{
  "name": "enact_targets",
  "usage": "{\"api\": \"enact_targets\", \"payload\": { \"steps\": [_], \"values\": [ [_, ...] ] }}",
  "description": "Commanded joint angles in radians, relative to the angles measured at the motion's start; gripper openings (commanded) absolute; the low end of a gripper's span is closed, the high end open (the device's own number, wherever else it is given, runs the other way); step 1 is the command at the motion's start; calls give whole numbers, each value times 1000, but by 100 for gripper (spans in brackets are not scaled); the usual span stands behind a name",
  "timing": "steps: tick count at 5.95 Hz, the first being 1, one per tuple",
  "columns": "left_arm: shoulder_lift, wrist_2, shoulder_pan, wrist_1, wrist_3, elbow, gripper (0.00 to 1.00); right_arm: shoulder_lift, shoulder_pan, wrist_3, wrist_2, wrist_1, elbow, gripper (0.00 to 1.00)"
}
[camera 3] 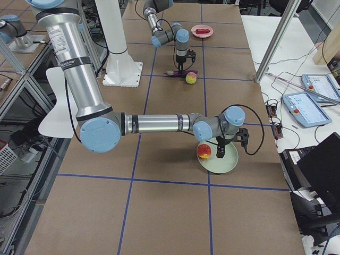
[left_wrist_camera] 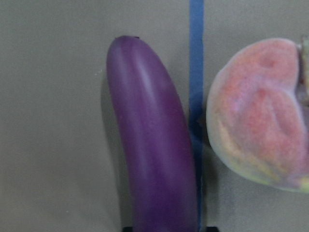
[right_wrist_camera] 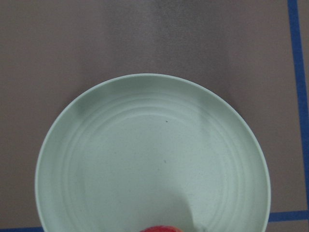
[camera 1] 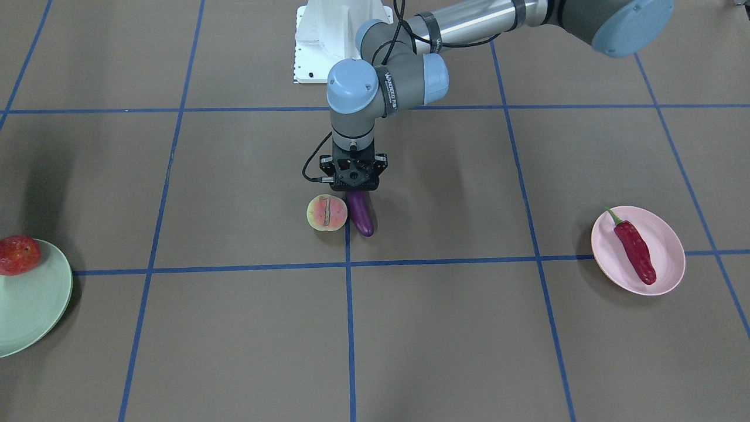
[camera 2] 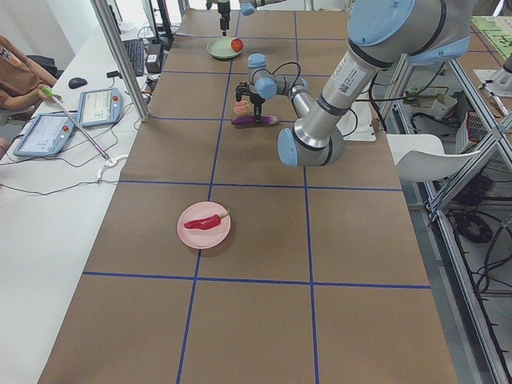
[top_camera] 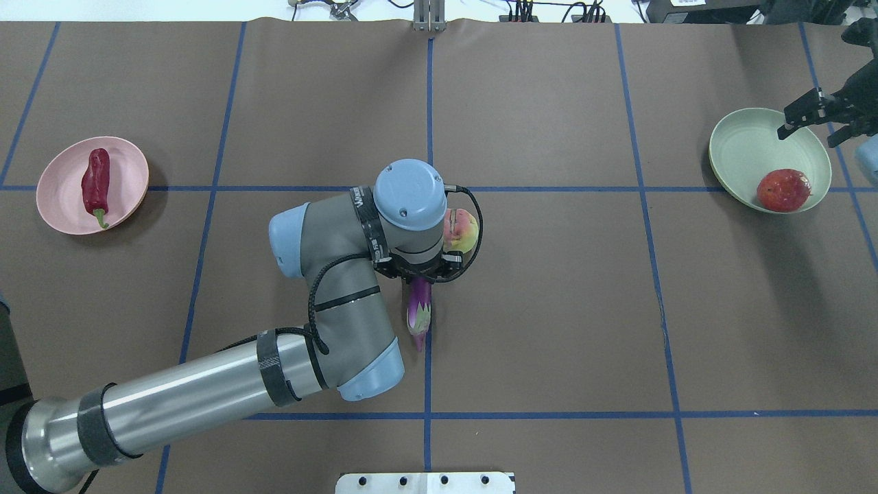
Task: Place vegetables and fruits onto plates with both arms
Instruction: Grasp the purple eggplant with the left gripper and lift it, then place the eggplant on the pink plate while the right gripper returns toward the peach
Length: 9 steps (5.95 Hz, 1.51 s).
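The purple eggplant lies on the table at the middle, beside the whole peach. My left gripper is low over the eggplant's middle. In the left wrist view its dark tips press both sides of the eggplant; the peach is to its right. The red chili lies on the pink plate. The round red fruit sits on the green plate. My right gripper hangs open and empty above that plate.
The white robot base sits at the table's near edge. Blue tape lines cross the brown table. A side bench with tablets and an operator runs along the far side.
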Motion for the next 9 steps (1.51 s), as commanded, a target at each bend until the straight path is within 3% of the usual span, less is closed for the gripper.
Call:
{"api": "enact_targets", "payload": {
  "steps": [1, 2, 4, 5, 7, 9],
  "values": [
    [114, -130, -172, 4, 16, -126, 0, 1, -129, 274, 40, 6, 172, 100],
    [236, -174, -247, 5, 149, -219, 0, 1, -197, 398, 26, 28, 251, 100],
    [436, -194, -375, 7, 336, -286, 0, 5, -440, 730, -232, 81, 427, 100],
    [501, -201, -422, 8, 389, -285, 0, 28, -508, 806, -291, 79, 443, 100],
    [584, -194, -462, 8, 391, -253, 0, 39, -534, 842, -319, 79, 445, 100],
    [583, -185, -531, 2, 479, -146, 0, 39, -538, 842, -321, 79, 456, 100]
  ]
}}
